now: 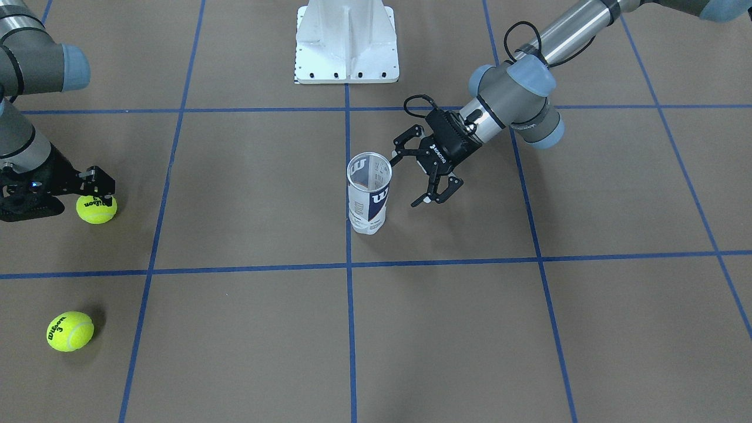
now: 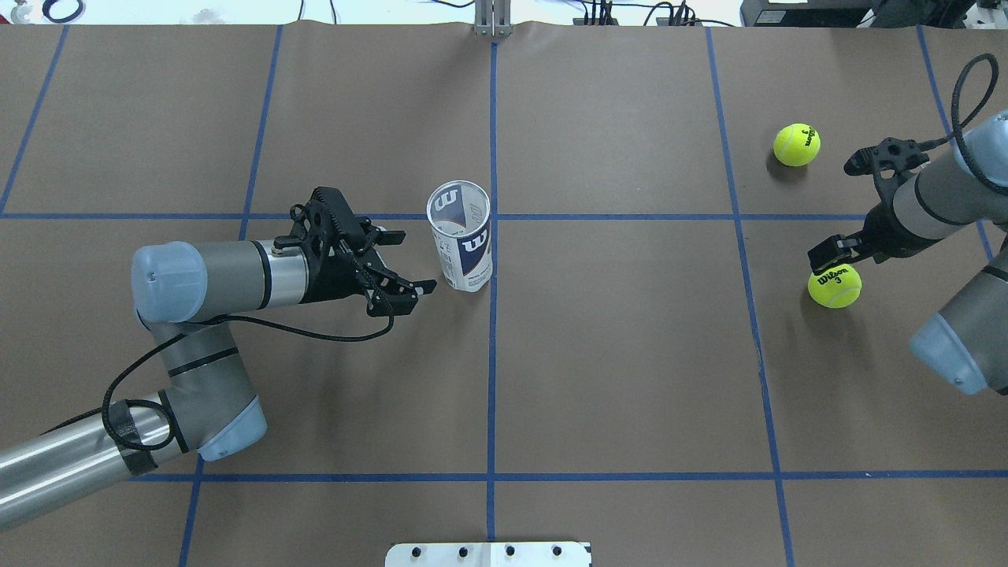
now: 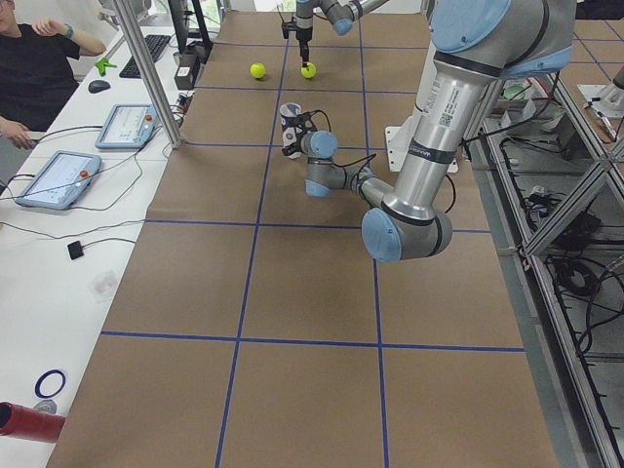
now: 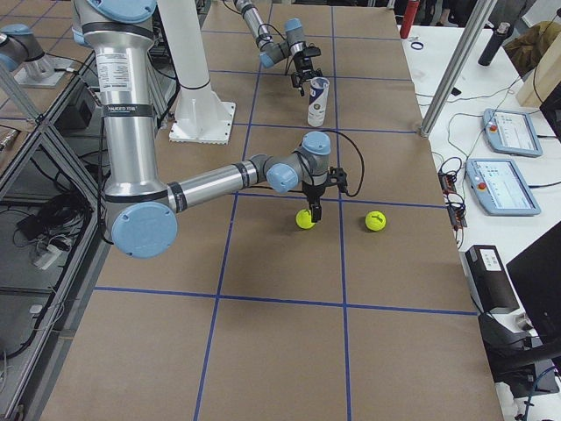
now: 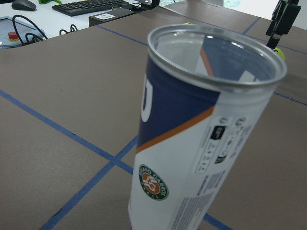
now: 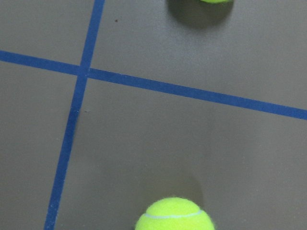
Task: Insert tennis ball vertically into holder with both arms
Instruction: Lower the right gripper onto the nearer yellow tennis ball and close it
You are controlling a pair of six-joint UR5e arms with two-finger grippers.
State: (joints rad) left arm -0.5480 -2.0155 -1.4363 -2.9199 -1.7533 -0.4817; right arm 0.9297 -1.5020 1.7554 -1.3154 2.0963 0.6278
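Note:
The holder (image 1: 369, 197), a clear can with a white and navy label, stands upright and empty near the table's middle (image 2: 461, 248); it fills the left wrist view (image 5: 201, 143). My left gripper (image 1: 411, 179) is open, level with the can and just beside it, not touching (image 2: 415, 260). A yellow tennis ball (image 1: 97, 210) lies on the table on my right side (image 2: 835, 286). My right gripper (image 1: 94, 185) points down just above that ball and looks open; only one finger shows clearly. The ball sits at the bottom edge of the right wrist view (image 6: 174, 218).
A second tennis ball (image 1: 70, 331) lies farther out on the same side (image 2: 797, 145). The white robot base (image 1: 346, 44) stands at the table's near edge. Blue tape lines grid the brown table. An operator, tablets and a post stand along the far side (image 3: 39, 68).

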